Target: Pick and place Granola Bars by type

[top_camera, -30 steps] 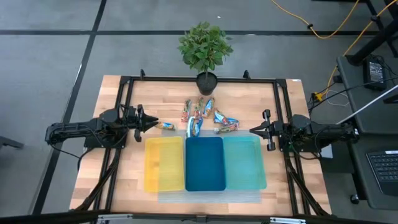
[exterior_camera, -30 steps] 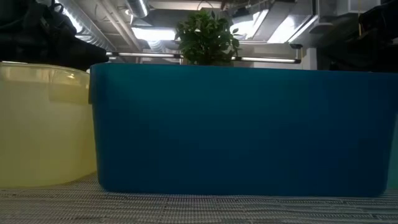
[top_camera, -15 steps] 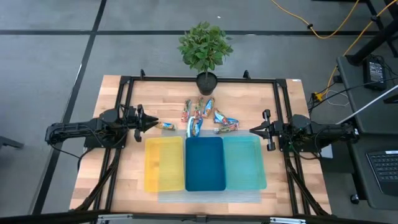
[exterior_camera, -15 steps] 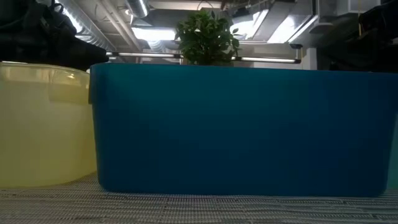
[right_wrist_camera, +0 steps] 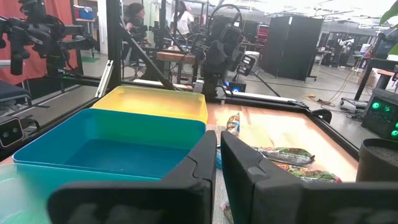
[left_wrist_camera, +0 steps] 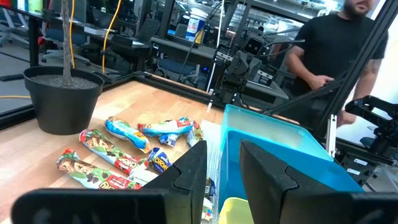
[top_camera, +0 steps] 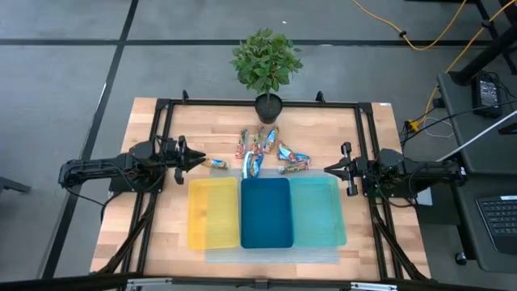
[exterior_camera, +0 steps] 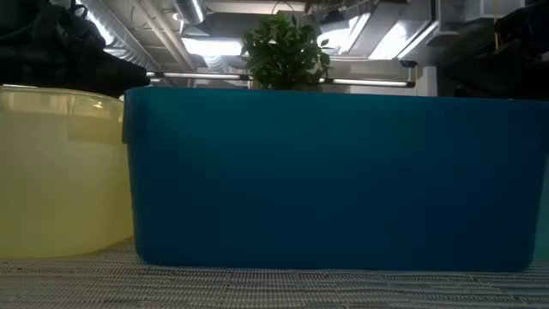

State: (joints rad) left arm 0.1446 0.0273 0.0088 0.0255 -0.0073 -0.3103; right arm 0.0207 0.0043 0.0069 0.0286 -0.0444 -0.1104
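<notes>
Several granola bars [top_camera: 266, 153] in shiny blue, orange and red wrappers lie flat on the wooden table, between the plant pot and the trays. They also show in the left wrist view [left_wrist_camera: 124, 134] and the right wrist view [right_wrist_camera: 283, 154]. One bar [top_camera: 215, 163] lies just ahead of my left gripper [top_camera: 198, 160], which points level at the table's left, fingers slightly apart [left_wrist_camera: 224, 152] with nothing between them. My right gripper [top_camera: 327, 170] points level at the table's right, shut [right_wrist_camera: 219, 135] and touching nothing. Both are dark shapes in the low view.
Three trays stand side by side on a mat near the front edge: yellow [top_camera: 212, 212], dark blue [top_camera: 266, 212] and teal [top_camera: 317, 210]. A potted plant [top_camera: 266, 65] stands at the far edge. A black frame rail [top_camera: 258, 103] runs around the table. A person [left_wrist_camera: 336, 56] stands beyond it.
</notes>
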